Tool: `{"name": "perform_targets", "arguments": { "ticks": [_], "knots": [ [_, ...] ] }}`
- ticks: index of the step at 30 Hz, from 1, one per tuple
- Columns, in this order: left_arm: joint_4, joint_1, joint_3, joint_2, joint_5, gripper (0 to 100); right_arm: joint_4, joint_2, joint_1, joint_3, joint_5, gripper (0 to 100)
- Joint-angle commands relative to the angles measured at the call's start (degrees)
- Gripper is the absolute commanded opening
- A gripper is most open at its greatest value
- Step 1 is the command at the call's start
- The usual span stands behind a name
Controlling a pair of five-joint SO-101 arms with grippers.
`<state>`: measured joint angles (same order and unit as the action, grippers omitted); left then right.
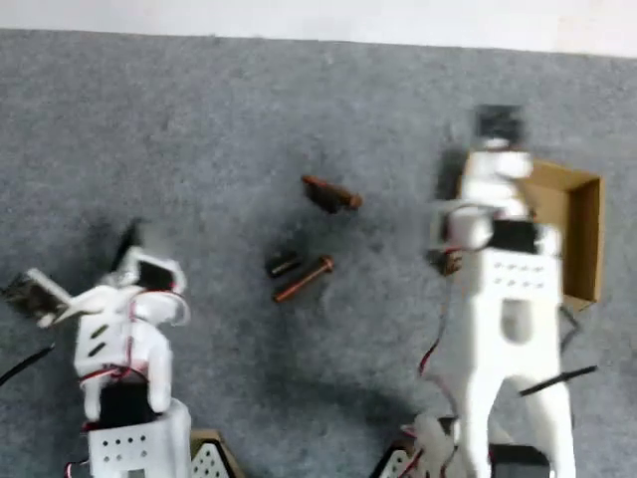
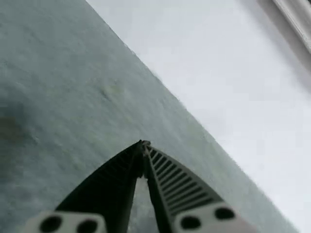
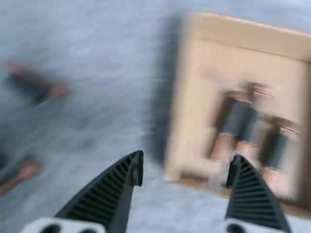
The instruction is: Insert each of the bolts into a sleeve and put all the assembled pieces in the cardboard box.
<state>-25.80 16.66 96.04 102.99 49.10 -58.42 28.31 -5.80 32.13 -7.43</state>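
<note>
High view: one cardboard box at right edge, partly under right arm. One loose bolt and one loose sleeve just beside each other at centre. Another loose bolt against a loose sleeve above them, not assembled. Left arm at lower left, well apart from all parts. Risk, as a judgement: round parts on flat grey mat, so grabbing a loose bolt likely nudges the sleeve beside it and sets either rolling. Left wrist view: left claw pinched together, nothing between fingers, over bare mat near its edge. Risk: coming down like that would shove a part instead of gripping it. Right wrist view: right claw spread wide, holding nothing, hanging over the box's near wall. Three assembled pieces inside the box, blurred, side by side. Outside the box, one bolt against a sleeve, not joined, and one more bolt, all blurred. Risk: going straight down would catch the wall and shove or tip the box.
</note>
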Motion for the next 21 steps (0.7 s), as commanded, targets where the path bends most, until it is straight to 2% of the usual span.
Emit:
{"name": "perform_targets", "arguments": {
  "ticks": [1,6,10,14,21],
  "knots": [
    [1.8,3.3,0.8,0.6,0.1,1,2.1,3.6,-14.0,3.2,0.2,24.1],
    [1.8,3.4,0.8,0.6,0.1,1,9.2,3.6,-27.1,5.8,-0.9,23.8],
    [1.8,3.4,0.8,0.6,0.1,1,10.1,3.1,-34.9,5.6,-13.0,23.8],
    [1.8,3.1,0.9,0.6,0.0,1,10.1,-4.0,-36.9,3.7,-17.7,23.8],
    [1.8,3.0,0.9,0.6,0.0,1,4.1,-25.0,-37.3,-11.9,-27.3,23.8]
  ]
}}
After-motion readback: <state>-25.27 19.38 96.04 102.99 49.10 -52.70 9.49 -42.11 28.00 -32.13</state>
